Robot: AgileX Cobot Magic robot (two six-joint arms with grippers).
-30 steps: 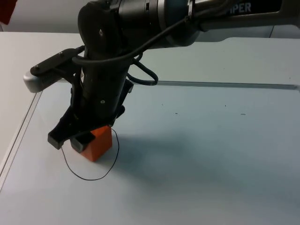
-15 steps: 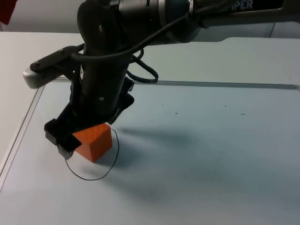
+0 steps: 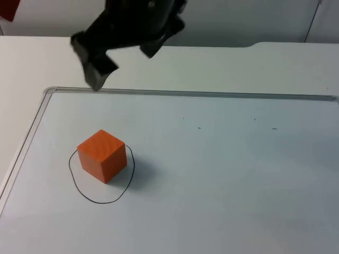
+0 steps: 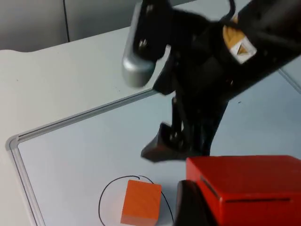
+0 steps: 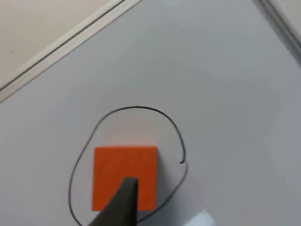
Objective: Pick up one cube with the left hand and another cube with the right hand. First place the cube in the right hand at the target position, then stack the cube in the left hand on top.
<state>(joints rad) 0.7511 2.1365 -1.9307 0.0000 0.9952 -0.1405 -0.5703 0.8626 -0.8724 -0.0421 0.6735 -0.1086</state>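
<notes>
An orange cube stands by itself on the table inside a hand-drawn black circle. My right gripper hangs open well above and behind it, touching nothing. The right wrist view looks straight down on that orange cube in its circle, past a black fingertip. A red cube sits in my left gripper, which is shut on it; the same red cube peeks in at the table's far left. From the left wrist I also see the orange cube below the right arm.
The cube and circle lie on a pale board with a raised metal rim, whose corner is at the back left. White table continues behind the rim.
My right gripper has let go of the orange cube inside the circle and risen up and back, away from it. The cube stays where it was set.
</notes>
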